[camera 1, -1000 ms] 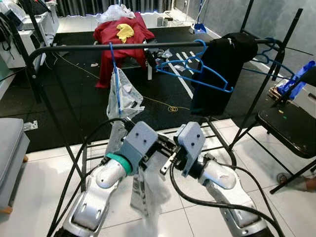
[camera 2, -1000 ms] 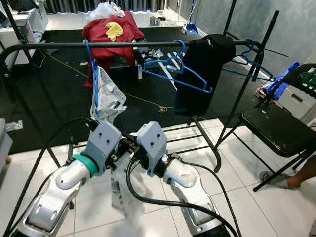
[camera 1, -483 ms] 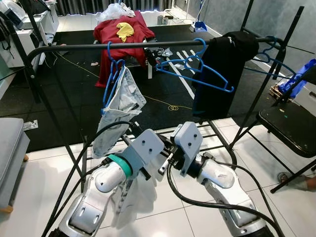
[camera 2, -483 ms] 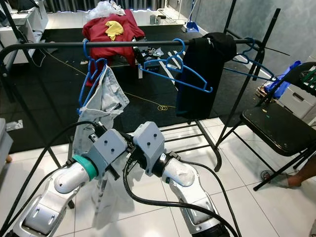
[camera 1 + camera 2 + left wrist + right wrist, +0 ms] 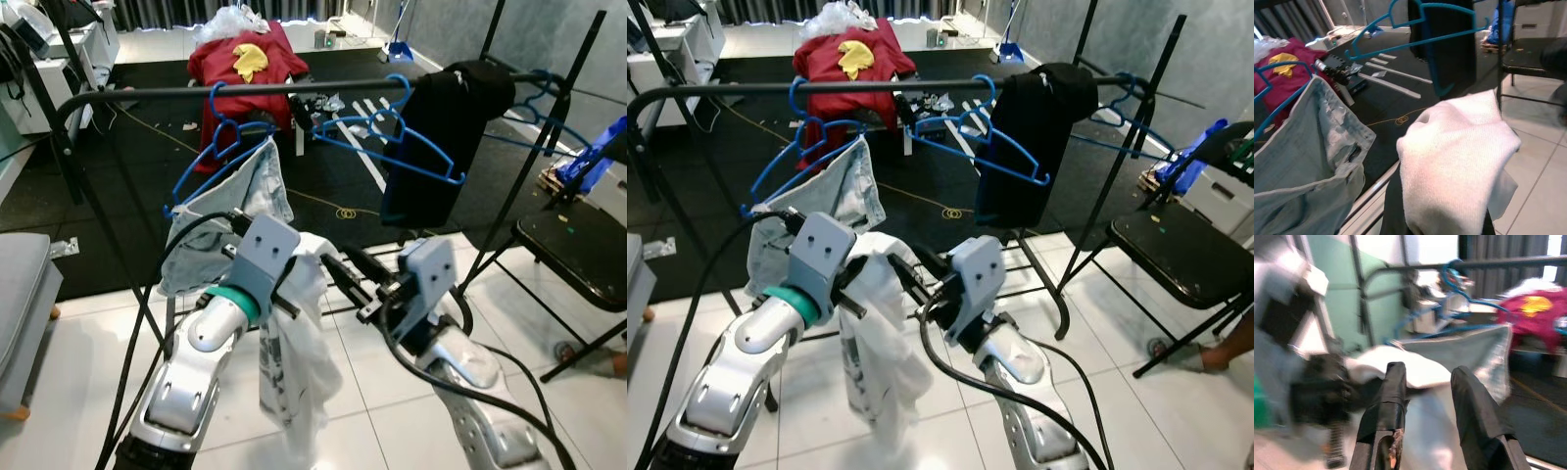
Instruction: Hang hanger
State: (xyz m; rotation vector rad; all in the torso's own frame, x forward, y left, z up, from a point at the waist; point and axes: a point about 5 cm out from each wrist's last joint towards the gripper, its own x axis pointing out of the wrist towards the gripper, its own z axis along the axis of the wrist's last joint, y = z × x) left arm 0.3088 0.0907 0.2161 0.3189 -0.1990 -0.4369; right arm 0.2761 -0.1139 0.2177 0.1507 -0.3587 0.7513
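Black metal makes up the clothes rail [image 5: 294,92] that spans the scene from left to right, and the blue hanger [image 5: 220,157] carrying the pale jeans [image 5: 211,230] already has its hook over the bar at the left, though it hangs tilted, left end low. To finish well, I'd say the robot should let the hanger settle level and draw its arms down and back without snagging the cloth, since any tug would swing it along the bar. Farther right on the rail are an empty blue hanger [image 5: 392,142] and a black garment [image 5: 441,137]; a red cloth [image 5: 245,78] lies over something at the far side of the room, and a folding chair [image 5: 578,255] stands at the right.

White cloth [image 5: 294,323] is draped over the left end effector [image 5: 884,276] and falls toward the tiled floor [image 5: 78,392]; the wrist view shows it bunched over the tip, so I cannot tell how far that one is open or whether it pinches the cloth. Just right of it, the right end effector [image 5: 1436,401] points toward the same cloth with its fingers [image 5: 1391,396] parted a moderate way and nothing between them, close to the fabric but not clearly touching.
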